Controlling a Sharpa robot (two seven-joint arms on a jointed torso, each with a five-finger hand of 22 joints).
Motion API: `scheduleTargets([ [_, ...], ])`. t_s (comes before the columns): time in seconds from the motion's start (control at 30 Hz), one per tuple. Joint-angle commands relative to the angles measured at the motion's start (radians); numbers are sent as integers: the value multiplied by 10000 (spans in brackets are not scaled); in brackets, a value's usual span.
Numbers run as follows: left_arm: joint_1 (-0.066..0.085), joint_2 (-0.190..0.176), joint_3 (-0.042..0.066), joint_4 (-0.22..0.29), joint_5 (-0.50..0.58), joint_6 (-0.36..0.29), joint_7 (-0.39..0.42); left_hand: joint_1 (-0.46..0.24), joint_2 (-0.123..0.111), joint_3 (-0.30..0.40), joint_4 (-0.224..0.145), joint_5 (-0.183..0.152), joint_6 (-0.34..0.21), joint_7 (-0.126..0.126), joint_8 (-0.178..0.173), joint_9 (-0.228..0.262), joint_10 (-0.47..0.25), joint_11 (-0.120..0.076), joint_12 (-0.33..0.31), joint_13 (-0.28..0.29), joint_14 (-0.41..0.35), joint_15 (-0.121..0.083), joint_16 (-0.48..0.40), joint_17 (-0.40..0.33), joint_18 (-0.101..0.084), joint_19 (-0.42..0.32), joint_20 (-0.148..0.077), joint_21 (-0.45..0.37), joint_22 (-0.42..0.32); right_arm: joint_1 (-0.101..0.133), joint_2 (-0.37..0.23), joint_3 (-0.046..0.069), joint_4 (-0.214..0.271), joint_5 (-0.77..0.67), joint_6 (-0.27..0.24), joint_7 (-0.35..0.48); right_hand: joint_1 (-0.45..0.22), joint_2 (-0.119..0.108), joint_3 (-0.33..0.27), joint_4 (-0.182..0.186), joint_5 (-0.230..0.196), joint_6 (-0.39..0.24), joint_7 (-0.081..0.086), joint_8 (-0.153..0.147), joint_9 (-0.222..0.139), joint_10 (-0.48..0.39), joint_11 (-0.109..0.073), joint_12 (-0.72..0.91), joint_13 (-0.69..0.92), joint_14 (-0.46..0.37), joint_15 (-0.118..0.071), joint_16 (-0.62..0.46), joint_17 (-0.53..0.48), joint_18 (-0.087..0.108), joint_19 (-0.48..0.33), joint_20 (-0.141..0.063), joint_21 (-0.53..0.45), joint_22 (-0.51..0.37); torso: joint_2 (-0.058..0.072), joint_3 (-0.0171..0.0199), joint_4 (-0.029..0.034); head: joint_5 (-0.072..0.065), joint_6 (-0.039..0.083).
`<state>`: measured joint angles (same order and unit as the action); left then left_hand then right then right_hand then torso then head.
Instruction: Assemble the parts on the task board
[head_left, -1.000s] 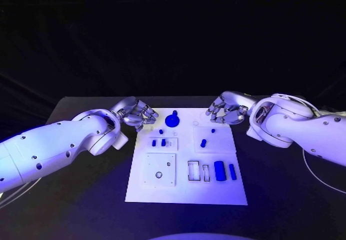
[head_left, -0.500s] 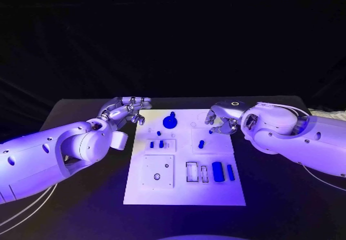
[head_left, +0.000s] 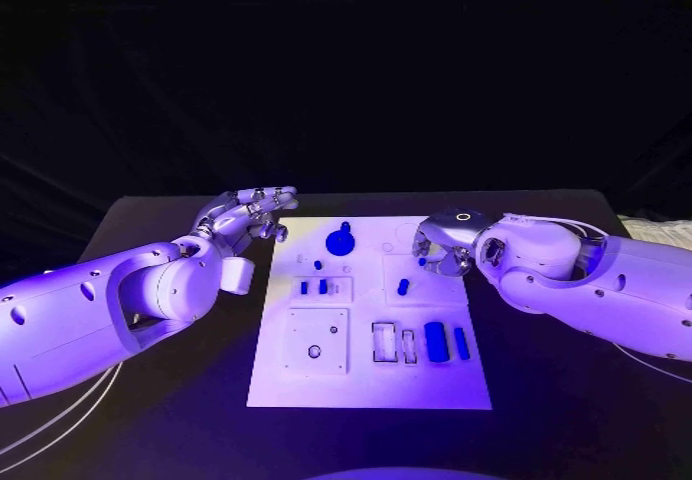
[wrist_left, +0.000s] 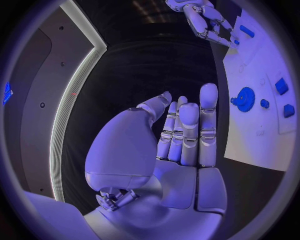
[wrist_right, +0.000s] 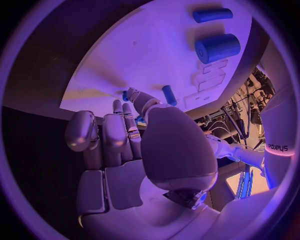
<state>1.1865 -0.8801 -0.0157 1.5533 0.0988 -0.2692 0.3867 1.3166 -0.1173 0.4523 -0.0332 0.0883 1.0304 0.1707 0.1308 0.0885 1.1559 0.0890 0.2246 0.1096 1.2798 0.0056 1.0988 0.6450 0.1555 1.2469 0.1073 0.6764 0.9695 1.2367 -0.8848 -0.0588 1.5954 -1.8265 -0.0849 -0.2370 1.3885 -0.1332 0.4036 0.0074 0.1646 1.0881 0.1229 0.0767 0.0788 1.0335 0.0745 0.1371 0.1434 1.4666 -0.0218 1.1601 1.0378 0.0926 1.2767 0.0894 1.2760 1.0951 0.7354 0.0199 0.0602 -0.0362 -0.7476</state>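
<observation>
Task board: the white task board (head_left: 369, 385) is being shown lying flat in the middle of the black table (head_left: 577, 400).
Parts: a round blue gear (head_left: 342, 241) is being seen near the board's far edge; a thick blue cylinder (head_left: 436, 341) and a slimmer blue bar (head_left: 462, 343) are being seen lying side by side toward the near right.
Left hand: the left hand (head_left: 248, 215) is being held just beside the board's far left corner, with its fingers (wrist_left: 187, 130) partly bent, some more than others, nothing being held.
Right hand: the right hand (head_left: 441, 252) is being held over the board's right side, fingers partly curled; a small blue peg (wrist_right: 169, 94) is being seen just past the fingertips, but whether it is being pinched cannot be told.
</observation>
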Motion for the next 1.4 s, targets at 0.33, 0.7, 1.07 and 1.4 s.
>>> scheduleTargets([
  [0.33,-2,-8,5,15,198,236,151,34,93,-106,9,-26,-50,-56,54,-19,-98,8,64,26,-83,19,-80,-66,159,-85,17,-155,-95,-90,134,-2,-182,-80,349,82,121,154,418,19,-301,350,-19,-4,36,335,-32,25,-354,160,-55,-110,-26,124,-11,-80,-100,-19,-10,-1,4,3,-34],
  [0.7,-3,-12,5,14,195,222,75,145,141,-162,-31,-12,-67,-54,59,-31,-150,8,115,41,-105,18,-71,-87,165,-82,16,-229,-148,-161,266,-2,-339,210,409,206,124,406,704,-4,-476,824,-7,125,148,1165,-63,159,-565,223,80,56,166,79,156,52,46,211,-9,-5,0,16,-69],
  [1.07,-3,-16,5,12,165,224,34,195,159,-182,-52,-9,-68,-53,64,-35,-167,8,139,47,-113,17,-69,-104,169,-79,14,-260,-170,-191,254,1,-274,280,-511,52,247,600,935,-153,-651,930,30,119,213,1473,-81,57,-687,278,66,260,375,25,345,26,260,517,-12,-5,1,1,-79],
  [1.4,-3,-13,5,-20,158,232,-13,246,177,-196,-76,-5,-71,-49,67,-39,-184,9,160,52,-121,17,-67,-119,172,-78,13,-290,-192,-146,-48,58,136,374,-1185,-129,312,586,1100,-276,-678,920,57,83,227,1519,-67,-27,-733,287,71,319,427,0,412,19,351,645,-23,-10,-9,-20,-61],
])
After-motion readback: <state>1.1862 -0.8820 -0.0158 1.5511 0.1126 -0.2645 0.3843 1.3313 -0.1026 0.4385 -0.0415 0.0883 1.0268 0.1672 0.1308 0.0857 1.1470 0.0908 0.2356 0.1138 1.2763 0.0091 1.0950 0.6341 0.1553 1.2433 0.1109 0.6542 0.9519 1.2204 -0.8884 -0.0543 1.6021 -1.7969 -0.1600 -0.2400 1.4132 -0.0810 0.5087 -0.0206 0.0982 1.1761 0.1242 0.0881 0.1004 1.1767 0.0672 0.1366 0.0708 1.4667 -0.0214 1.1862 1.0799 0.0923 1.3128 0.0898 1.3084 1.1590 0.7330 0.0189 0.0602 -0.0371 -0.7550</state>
